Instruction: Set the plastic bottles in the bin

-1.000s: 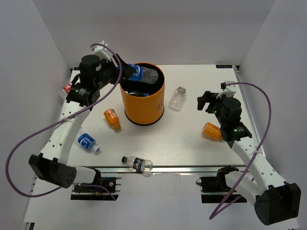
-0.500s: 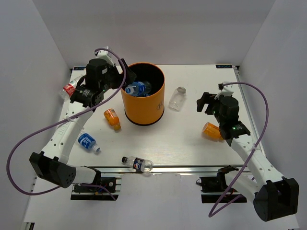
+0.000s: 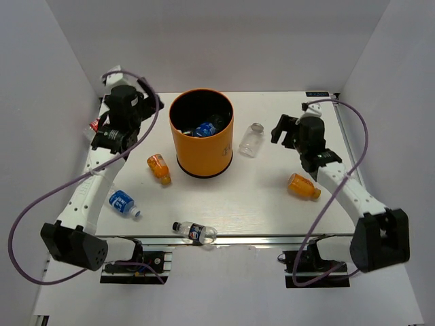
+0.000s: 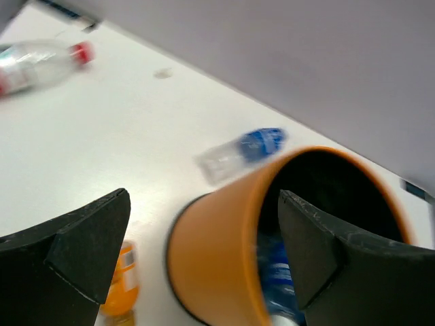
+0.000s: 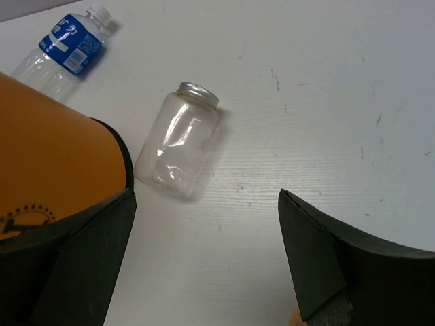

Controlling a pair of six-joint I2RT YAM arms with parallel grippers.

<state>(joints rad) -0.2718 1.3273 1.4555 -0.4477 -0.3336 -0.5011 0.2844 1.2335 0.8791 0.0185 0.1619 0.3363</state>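
Note:
The orange bin (image 3: pixel 204 155) stands mid-table with blue-labelled bottles (image 3: pixel 204 129) lying inside it. My left gripper (image 3: pixel 139 107) is open and empty, to the left of the bin's rim (image 4: pixel 272 183). My right gripper (image 3: pixel 284 130) is open too, just right of a clear jar-like bottle (image 3: pixel 251 140) (image 5: pixel 178 146) that lies on the table ahead of its fingers. Loose on the table are an orange bottle (image 3: pixel 159 168), a blue-labelled one (image 3: pixel 123 202), a dark-labelled one (image 3: pixel 195 232) and another orange one (image 3: pixel 303 186). A red-capped bottle (image 4: pixel 41 58) lies far left. A blue-labelled bottle (image 5: pixel 64 51) lies behind the bin.
White walls close the table in at the back and on both sides. The purple cables (image 3: pixel 41 197) loop out from both arms over the table's sides. The dark-labelled bottle lies close to the near edge (image 3: pixel 258 238).
My left gripper opened and let a blue-labelled bottle drop into the bin, then drew back to the left. My right arm swung away from the orange bottle toward the clear jar.

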